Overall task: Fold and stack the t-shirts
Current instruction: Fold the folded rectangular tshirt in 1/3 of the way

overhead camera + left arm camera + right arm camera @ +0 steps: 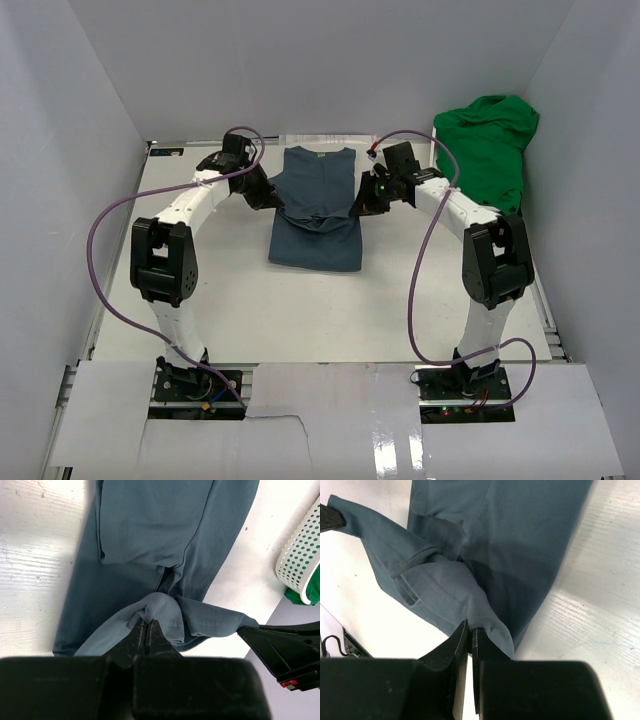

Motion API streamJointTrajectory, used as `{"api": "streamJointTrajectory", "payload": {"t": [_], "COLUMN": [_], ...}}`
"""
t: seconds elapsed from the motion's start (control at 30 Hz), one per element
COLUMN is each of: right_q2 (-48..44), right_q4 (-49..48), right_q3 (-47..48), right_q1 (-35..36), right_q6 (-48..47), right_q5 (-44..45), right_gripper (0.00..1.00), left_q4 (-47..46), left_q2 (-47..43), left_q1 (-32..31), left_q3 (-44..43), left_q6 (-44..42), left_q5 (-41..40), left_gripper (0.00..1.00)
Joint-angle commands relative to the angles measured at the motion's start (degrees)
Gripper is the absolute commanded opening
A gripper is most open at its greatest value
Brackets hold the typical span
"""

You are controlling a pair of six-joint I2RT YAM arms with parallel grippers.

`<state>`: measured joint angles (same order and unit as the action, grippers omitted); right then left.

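Top external: blue shirt (318,185) lengthwise, collar far, pinched by left hand (279,205), right hand (359,206).

White table (250,310): 1 slate-blue t-shirt (318,215) lies on it mid-width toward the far side, neck at the far end, mostly flat. 1 white lattice basket (300,555) in the far-right corner, green t-shirt (490,150) heaped in it.

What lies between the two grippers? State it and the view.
The blue t-shirt, pinched by left gripper and right gripper; top view shows it.
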<state>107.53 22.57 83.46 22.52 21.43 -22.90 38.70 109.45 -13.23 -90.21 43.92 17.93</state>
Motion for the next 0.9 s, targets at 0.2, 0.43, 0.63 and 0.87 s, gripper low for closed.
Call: {"api": "streamJointTrajectory", "payload": {"t": [0.2,0.43,0.63,0.87], "right_q2": [4.62,7.52,9.89,12.18], "right_q4": [-0.16,0.20,1.16,1.78], "right_q3": [5.83,8.38,11.45,14.44], "right_q1": [-0.90,-1.43,-1.52,-1.52], "right_q6": [-2.09,-2.54,-3.06,-3.06], "right_q5": [-1.98,-2.85,-2.77,-3.47], "right_gripper": [0.08,0.08,0.08,0.08], "left_q4": [-0.29,-0.29,-0.38,-0.29], "left_q2": [3.05,4.90,6.12,6.65], "left_q1": [0.31,0.31,0.31,0.31], "left_q3": [-4.18,-5.23,-5.15,-4.88], "left_q6": [-0.68,-0.86,-0.86,-0.94], "left_q5": [-1.06,-1.76,-2.29,-3.17], "left_gripper": [0.00,0.00,0.00,0.00]}}
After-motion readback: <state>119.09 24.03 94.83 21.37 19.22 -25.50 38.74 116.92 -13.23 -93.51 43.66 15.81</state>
